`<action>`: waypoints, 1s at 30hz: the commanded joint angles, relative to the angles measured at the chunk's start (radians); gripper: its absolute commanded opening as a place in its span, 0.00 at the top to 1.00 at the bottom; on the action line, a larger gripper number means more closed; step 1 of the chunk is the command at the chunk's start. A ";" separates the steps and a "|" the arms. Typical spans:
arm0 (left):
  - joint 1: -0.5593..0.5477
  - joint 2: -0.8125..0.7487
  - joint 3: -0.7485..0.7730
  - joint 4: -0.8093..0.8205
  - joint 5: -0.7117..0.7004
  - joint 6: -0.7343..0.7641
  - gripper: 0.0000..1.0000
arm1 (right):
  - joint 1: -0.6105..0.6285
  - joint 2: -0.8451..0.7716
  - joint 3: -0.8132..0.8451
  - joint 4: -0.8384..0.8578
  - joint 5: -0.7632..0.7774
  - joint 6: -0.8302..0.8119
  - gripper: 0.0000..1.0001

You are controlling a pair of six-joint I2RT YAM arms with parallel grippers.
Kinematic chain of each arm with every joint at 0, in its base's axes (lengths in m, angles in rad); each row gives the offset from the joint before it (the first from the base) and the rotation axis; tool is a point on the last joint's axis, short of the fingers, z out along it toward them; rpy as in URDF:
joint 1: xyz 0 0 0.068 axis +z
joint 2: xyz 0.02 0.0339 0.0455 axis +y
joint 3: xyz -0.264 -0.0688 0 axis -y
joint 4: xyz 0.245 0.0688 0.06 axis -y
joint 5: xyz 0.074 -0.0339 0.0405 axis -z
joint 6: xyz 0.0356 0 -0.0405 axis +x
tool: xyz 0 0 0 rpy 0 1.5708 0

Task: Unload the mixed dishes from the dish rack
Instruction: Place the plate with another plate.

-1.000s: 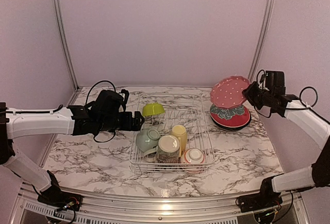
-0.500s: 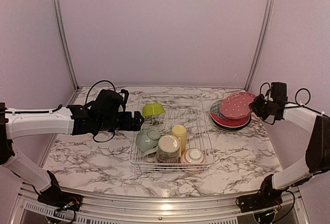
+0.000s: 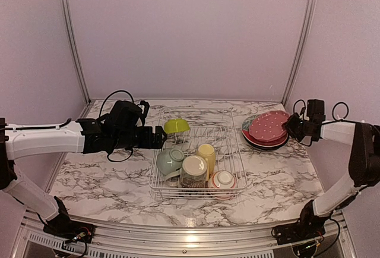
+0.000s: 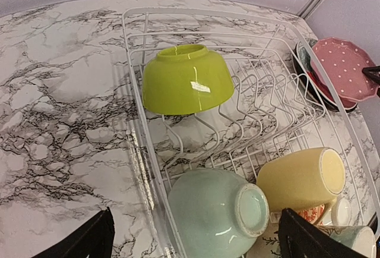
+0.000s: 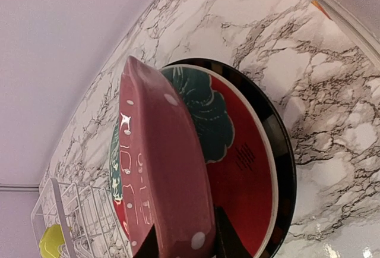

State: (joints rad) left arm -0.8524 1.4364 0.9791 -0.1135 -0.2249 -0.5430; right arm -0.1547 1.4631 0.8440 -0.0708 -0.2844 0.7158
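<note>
Settling the pink dotted plate (image 5: 159, 169) flat on the plate stack (image 5: 256, 178) is needed, it seems tilted; right gripper (image 5: 184, 241) clamps its rim, left gripper (image 4: 196, 237) jaws stand apart.

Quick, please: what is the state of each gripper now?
Left gripper: open, holding nothing.
Right gripper: closed on the dotted plate.

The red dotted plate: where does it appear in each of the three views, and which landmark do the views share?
Top external: red dotted plate, far right, tilted over the plate stack, held by the right gripper.
Left wrist: upper right corner, beyond the dish rack.
Right wrist: centre, seen edge-on.
Shared landmark: that dish rack, with its lime bowl.
</note>
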 commanded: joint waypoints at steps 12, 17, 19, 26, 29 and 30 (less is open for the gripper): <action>-0.001 0.020 0.056 -0.081 -0.026 0.014 0.01 | -0.008 0.011 0.052 0.002 0.097 -0.159 0.45; -0.006 0.006 0.059 -0.107 -0.034 0.006 0.01 | -0.008 0.009 0.061 -0.048 0.137 -0.207 0.26; -0.012 -0.001 0.059 -0.119 -0.044 0.000 0.01 | -0.008 0.007 0.062 -0.069 0.161 -0.237 0.21; -0.043 -0.031 0.053 -0.156 -0.067 -0.007 0.01 | 0.019 -0.076 0.065 -0.146 0.221 -0.318 0.12; -0.063 -0.033 0.056 -0.169 -0.080 -0.004 0.01 | 0.089 -0.138 0.065 -0.184 0.267 -0.348 0.09; -0.072 -0.031 0.060 -0.175 -0.084 -0.001 0.01 | 0.118 -0.161 0.063 -0.195 0.278 -0.354 0.09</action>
State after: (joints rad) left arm -0.8974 1.4296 1.0180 -0.2279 -0.2775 -0.5430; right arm -0.1223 1.3869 0.8726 -0.1955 -0.0734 0.4229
